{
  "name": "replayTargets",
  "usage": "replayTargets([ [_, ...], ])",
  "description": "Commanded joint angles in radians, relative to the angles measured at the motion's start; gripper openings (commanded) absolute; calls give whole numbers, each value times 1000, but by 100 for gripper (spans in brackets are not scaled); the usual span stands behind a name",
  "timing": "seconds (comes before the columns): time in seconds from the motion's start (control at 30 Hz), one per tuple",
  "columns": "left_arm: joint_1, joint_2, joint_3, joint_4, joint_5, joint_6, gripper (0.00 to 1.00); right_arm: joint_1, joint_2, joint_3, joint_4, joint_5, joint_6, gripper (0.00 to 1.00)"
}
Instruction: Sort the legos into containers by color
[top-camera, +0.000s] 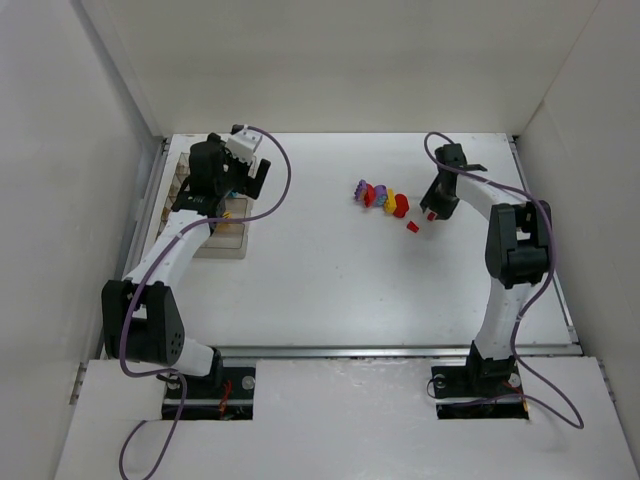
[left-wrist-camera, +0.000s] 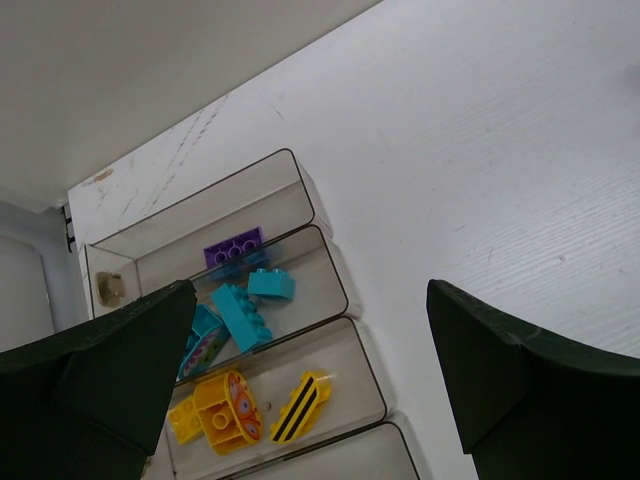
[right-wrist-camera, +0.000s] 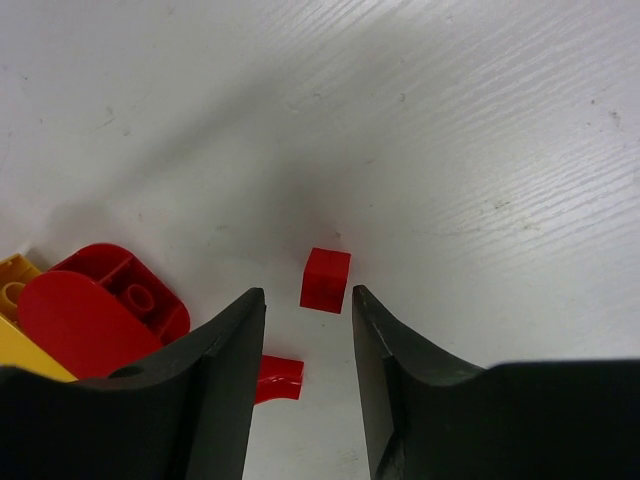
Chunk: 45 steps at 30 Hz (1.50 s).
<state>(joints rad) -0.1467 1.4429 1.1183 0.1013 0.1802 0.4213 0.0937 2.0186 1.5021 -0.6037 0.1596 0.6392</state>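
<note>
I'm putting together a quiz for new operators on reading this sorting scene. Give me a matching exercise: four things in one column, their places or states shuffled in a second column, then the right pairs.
Column one
1. small red cube
2. yellow bricks
3. left gripper
4. mixed brick cluster

Column two
A. open wide above the tray
B. loose on the table, at the right gripper fingertips
C. in a tray compartment with a black-striped piece
D. on the table, several colours bunched together

Pairs: 1-B, 2-C, 3-A, 4-D
</note>
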Motion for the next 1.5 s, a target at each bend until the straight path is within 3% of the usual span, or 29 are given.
replayTargets([
  [0.0, -2, -10, 0, 44, -12, -10, 100, 5, 3, -5, -4, 44, 28, 46],
  [0.3, -2, -10, 0, 44, -21, -10, 100, 5, 38, 23, -15, 66, 5, 44],
  [0.53, -2, -19, -9, 44, -21, -10, 100, 5, 29, 23, -1, 55, 5, 21],
  [0.67, -2, -19, -9, 44, -21, 3, 100, 5, 11, 23, -1, 69, -9, 0],
  [0.8, -2, -29, -9, 44, 14, 31, 100, 24, -53, 56, 18, 68, -130, 0],
  [0.93, -2, -29, 5, 23, 134, 97, 100, 44, -196, 98, 142, -208, -414, 0],
  [0.97, -2, -29, 30, 8, 230, 115, 100, 44, -217, 107, 192, -291, -452, 0],
  [1.0, -2, -29, 40, -1, 286, 134, 100, 44, -236, 118, 217, -466, -482, 0],
  [1.1, -2, -65, 54, -12, 548, 261, 100, 69, -285, 161, 329, -766, -527, 0],
  [1.2, -43, -114, 42, 43, 674, 406, 100, 125, -316, 170, 442, -920, -542, 0],
  [1.33, -102, -134, 44, 178, 696, 397, 98, 227, -270, 276, 443, -1118, -556, 0],
  [1.47, -166, -185, 43, 259, 682, 373, 90, 348, -210, 360, 443, -1173, -524, 0],
])
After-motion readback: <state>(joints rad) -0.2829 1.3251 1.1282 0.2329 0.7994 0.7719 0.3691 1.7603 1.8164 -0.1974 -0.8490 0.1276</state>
